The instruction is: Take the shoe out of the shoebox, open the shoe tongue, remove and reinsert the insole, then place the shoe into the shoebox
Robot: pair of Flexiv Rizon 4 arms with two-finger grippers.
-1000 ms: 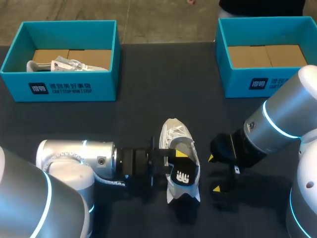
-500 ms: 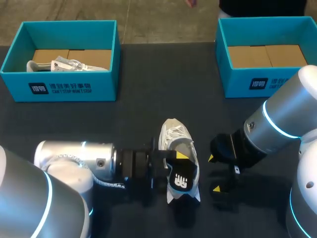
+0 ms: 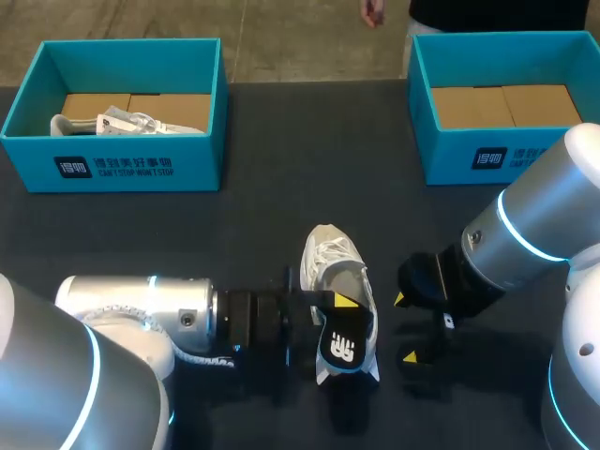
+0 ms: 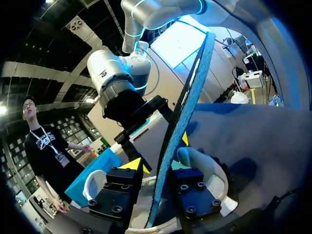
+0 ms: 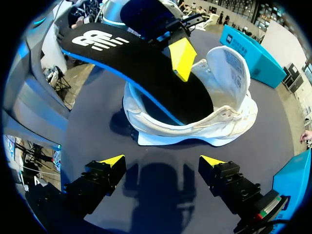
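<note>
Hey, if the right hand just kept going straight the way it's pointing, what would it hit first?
Most likely the table top, which the open right hand points down at across a short gap. The white shoe stands off to the side, so it is probably not first.

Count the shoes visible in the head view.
2. One shoe, its insole partly out, stands on the table; the other shoe lies in the left shoebox. The right shoebox shows only cardboard, though its near wall may hide something.
</note>
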